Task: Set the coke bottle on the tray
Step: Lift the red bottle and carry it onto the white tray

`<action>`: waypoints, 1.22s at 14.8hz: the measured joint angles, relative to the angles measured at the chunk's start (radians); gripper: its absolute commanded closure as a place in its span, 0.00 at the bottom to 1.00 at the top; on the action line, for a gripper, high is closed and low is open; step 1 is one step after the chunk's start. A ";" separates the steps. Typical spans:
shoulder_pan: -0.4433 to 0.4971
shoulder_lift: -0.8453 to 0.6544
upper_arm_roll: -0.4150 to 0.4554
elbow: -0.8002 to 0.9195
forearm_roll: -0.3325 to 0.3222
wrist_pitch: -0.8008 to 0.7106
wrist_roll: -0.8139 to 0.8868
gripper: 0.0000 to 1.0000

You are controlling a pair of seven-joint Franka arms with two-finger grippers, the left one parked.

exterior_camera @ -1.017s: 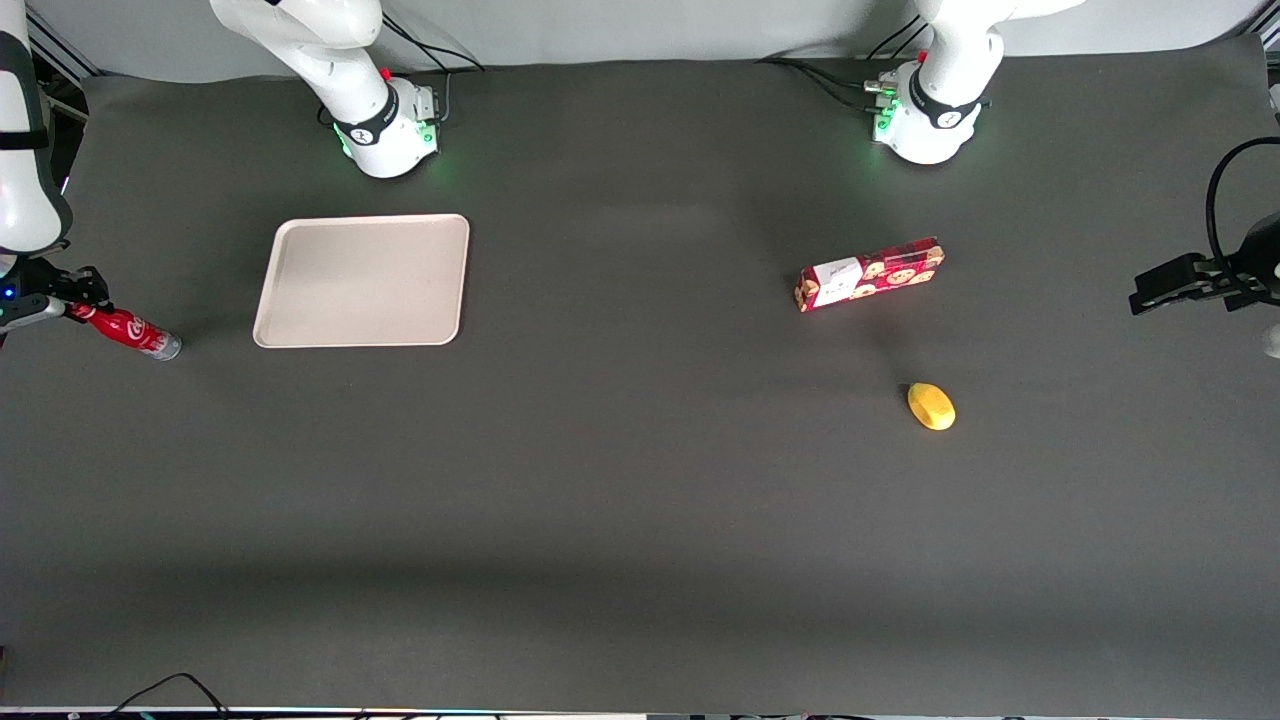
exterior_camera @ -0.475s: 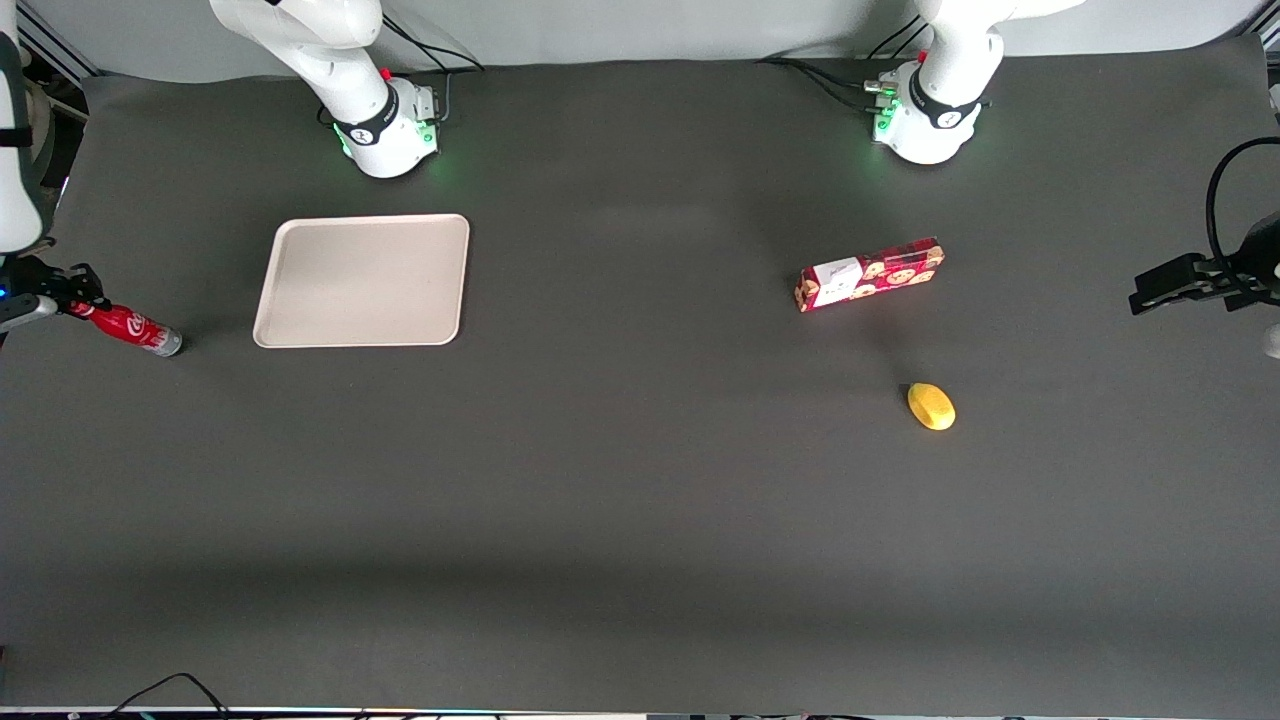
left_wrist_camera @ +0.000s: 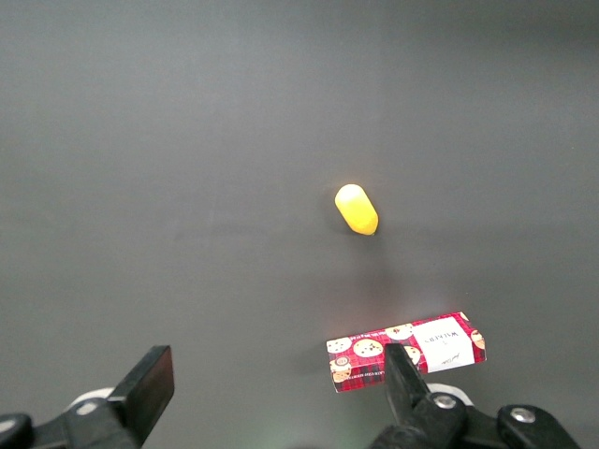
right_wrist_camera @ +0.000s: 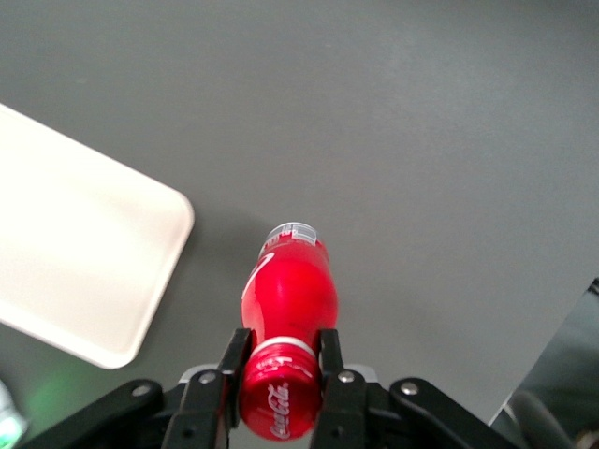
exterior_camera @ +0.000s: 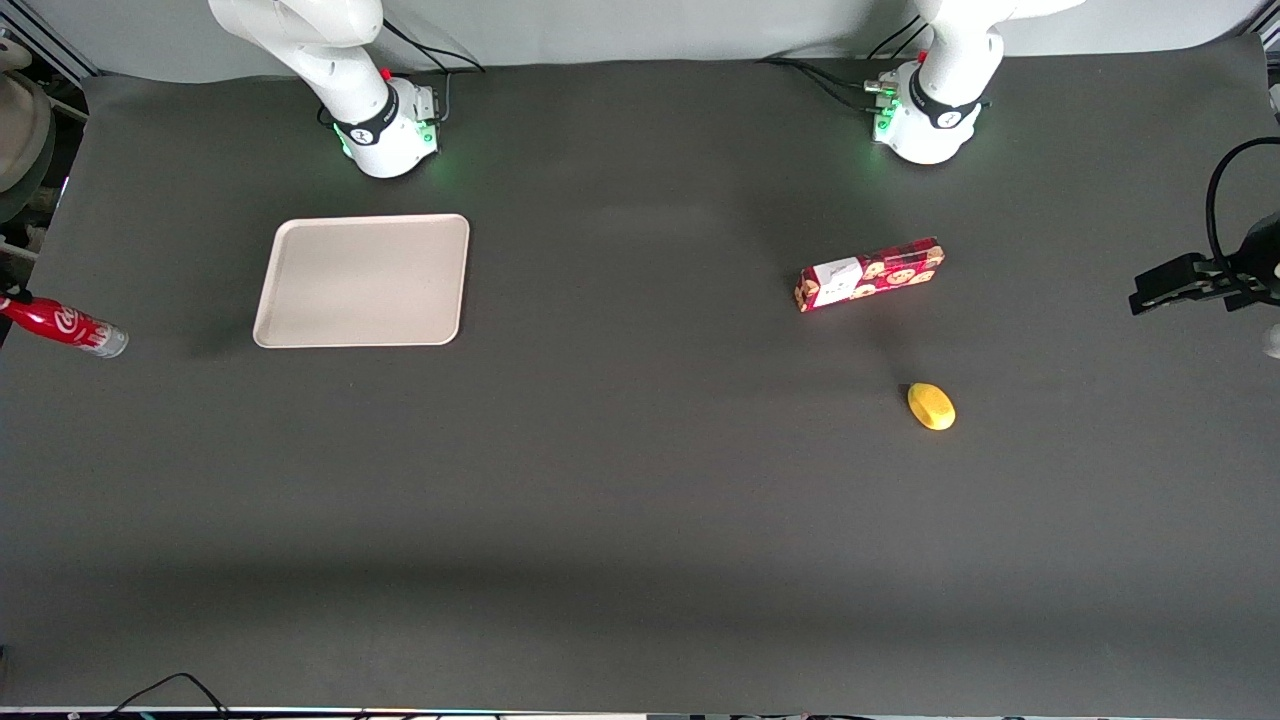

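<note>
The coke bottle (right_wrist_camera: 288, 290) is a slim red bottle with a silvery base. It hangs off the table, cap uppermost. My right gripper (right_wrist_camera: 281, 351) is shut on its red cap and neck, one finger on each side. In the front view the coke bottle (exterior_camera: 62, 326) shows at the working arm's end of the table, and the gripper is almost wholly cut off by that view's edge. The beige tray (exterior_camera: 362, 281) lies flat beside the bottle, toward the table's middle, with nothing on it. Two rounded corners of the tray (right_wrist_camera: 80, 271) show in the right wrist view.
A red cookie box (exterior_camera: 868, 273) and a small yellow object (exterior_camera: 931, 406) lie toward the parked arm's end of the table. Both arm bases (exterior_camera: 385, 125) stand at the table's edge farthest from the front camera.
My gripper has risen with the coke bottle in it. In the front view the bottle has slid toward the view's edge, and the arm has mostly left that view.
</note>
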 measured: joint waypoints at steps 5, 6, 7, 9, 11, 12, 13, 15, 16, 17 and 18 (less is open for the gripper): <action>0.004 -0.133 0.223 0.145 -0.072 -0.328 0.299 1.00; 0.005 -0.163 0.283 0.148 -0.082 -0.369 0.386 1.00; 0.006 -0.188 0.342 0.143 -0.092 -0.401 0.466 1.00; 0.008 -0.224 0.412 0.095 -0.099 -0.403 0.565 1.00; 0.006 -0.239 0.418 -0.013 -0.100 -0.311 0.588 1.00; 0.002 -0.242 0.412 -0.084 -0.100 -0.239 0.592 1.00; -0.002 -0.248 0.406 -0.159 -0.101 -0.166 0.593 1.00; -0.012 -0.271 0.398 -0.313 -0.101 -0.038 0.594 1.00; -0.017 -0.286 0.394 -0.379 -0.101 0.003 0.596 1.00; -0.021 -0.303 0.386 -0.438 -0.102 0.036 0.598 1.00; -0.024 -0.322 0.376 -0.491 -0.102 0.069 0.598 1.00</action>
